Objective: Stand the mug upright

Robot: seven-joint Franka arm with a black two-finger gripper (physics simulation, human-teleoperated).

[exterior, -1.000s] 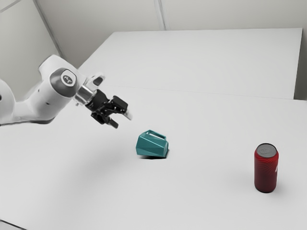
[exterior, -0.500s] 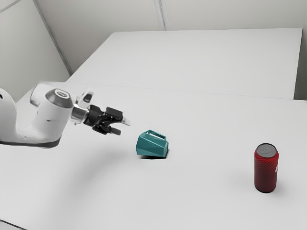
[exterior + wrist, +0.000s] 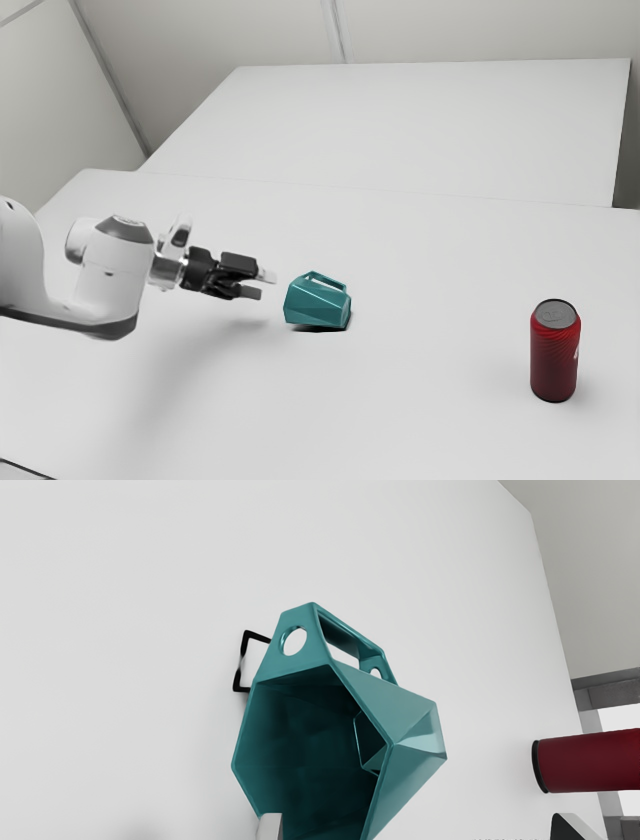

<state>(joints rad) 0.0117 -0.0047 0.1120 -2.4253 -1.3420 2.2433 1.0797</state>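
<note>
My gripper (image 3: 262, 284) is held low over the table in the exterior view, just to the left of the teal faceted mug (image 3: 317, 302), with a small gap between them. The mug lies on its side, its handle on the upper side. In the wrist view the mug (image 3: 415, 720) has its dark open mouth toward my hand. Wide apart, the fingertips of the gripper (image 3: 417, 827) stand open at the bottom edge, with nothing held.
A red can (image 3: 554, 352) stands upright on the white table (image 3: 420, 400), farther toward the exterior view's right than the mug. In the wrist view the can (image 3: 590, 762) is beyond the mug.
The arm has come down, and my hand has tilted from pointing downward to nearly level, with its fingers toward the mug. Mug and can have stayed where they were.
</note>
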